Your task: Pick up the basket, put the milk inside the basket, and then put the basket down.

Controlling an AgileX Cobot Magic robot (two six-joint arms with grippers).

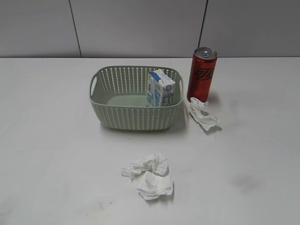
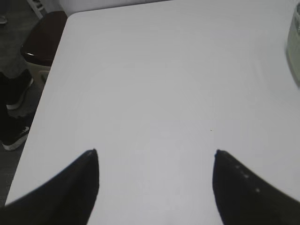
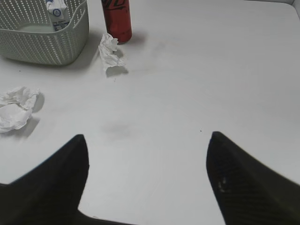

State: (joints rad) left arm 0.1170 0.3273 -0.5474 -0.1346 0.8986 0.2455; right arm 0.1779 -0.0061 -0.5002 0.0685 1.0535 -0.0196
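The basket (image 1: 136, 99) sat on the surface (image 1: 56, 154) in the upper middle of the exterior view, and the milk (image 1: 160, 88) stood upright inside it, against its right wall. By that layout the task looked essentially finished, so the step in hand seemed to be only leaving things undisturbed. Doing that well would mean keeping both arms raised and well apart from the basket, avoiding any sweep past the can (image 1: 201, 74) just right of it, which would tip easily, and not dragging tissue across the surface. The left gripper (image 2: 156, 154) showed its fingers spread wide over bare surface, with only a sliver of the basket at the right edge of its view. The right gripper (image 3: 147, 138) likewise had its fingers spread and held nothing, with basket, milk and can in the upper left of its frame. Counted: one basket, one milk, one can, one tissue (image 1: 202, 114) just below the can, and a wad (image 1: 149, 176) in the lower middle that may be two pieces touching.
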